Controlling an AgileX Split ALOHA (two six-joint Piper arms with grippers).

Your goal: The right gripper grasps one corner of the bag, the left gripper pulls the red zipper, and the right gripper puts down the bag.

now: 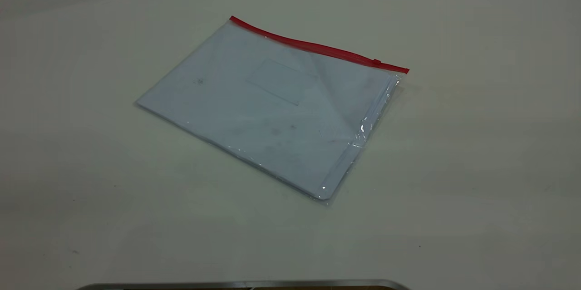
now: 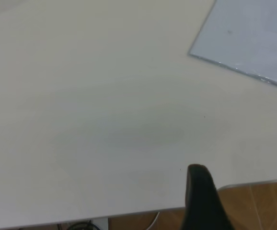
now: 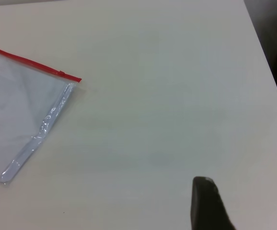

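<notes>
We see the bag [image 1: 272, 108] flat on the table [image 1: 476, 167], red zipper [image 1: 317, 47] far, so our claws, grip unclear, can reach its corners.

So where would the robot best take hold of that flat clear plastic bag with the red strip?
Probably the corner of the flat clear plastic bag beside the small red slider tab, coming from the right side. There the bag's side edge looks slightly puckered off the white table, giving the right gripper something to pinch.
</notes>
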